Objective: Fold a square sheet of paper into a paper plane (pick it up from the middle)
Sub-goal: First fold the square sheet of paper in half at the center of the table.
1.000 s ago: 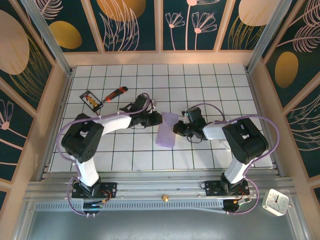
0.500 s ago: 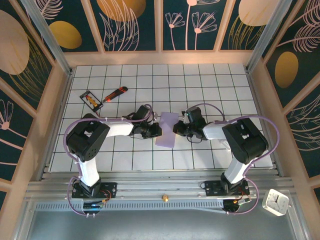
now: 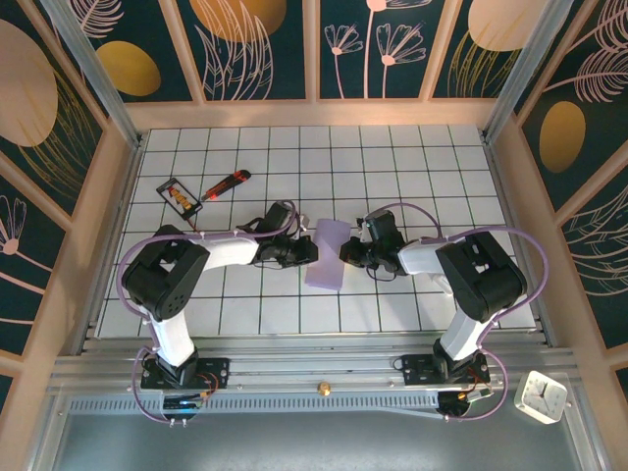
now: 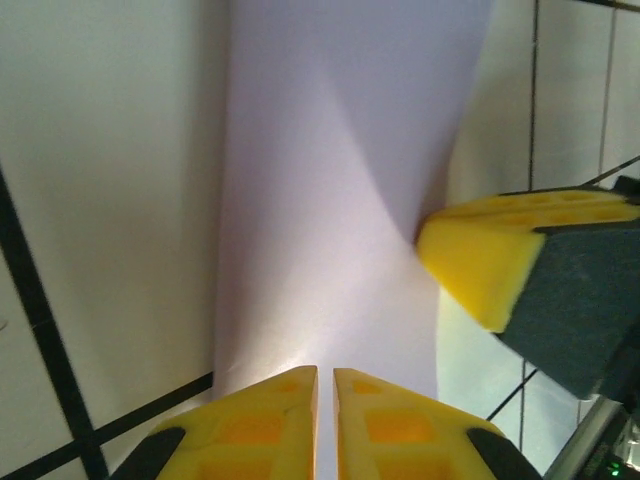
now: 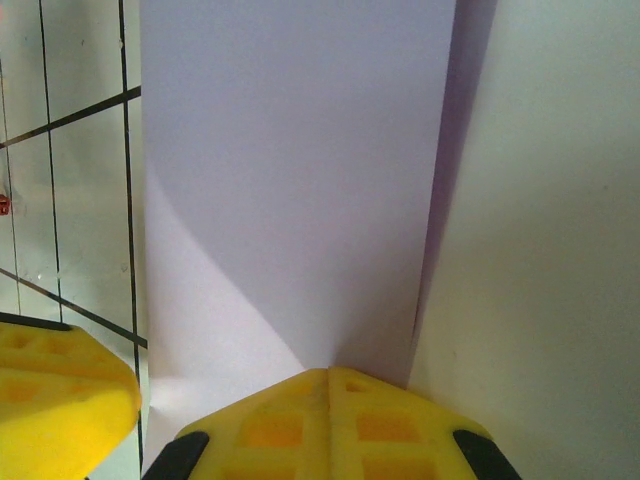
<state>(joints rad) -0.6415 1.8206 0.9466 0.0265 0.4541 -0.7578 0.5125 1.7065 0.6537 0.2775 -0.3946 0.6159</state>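
One lavender sheet of paper (image 3: 327, 257), a narrow strip in shape, lies mid-tabletop (image 3: 422, 177). Two grippers meet it. The right gripper (image 5: 330, 374) is pinched tight on its right edge, and the left gripper (image 4: 325, 374), fingers nearly together, sits at its left edge. Well left of the sheet lie one red-orange utility knife (image 3: 227, 183) and one black-framed card (image 3: 179, 196).

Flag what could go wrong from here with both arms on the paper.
1. Left jaws, slightly open, and right jaws, shut, are at opposite long edges of the lavender sheet, facing each other. Unsynchronised motion could tear the thin paper or pull it free.
2. In the right wrist view the bite looks shallow, just at the sheet's edge, so it may slip.
3. Shading across the sheet in the left wrist view suggests it is bowed. Pushing inward might set a stray crease.
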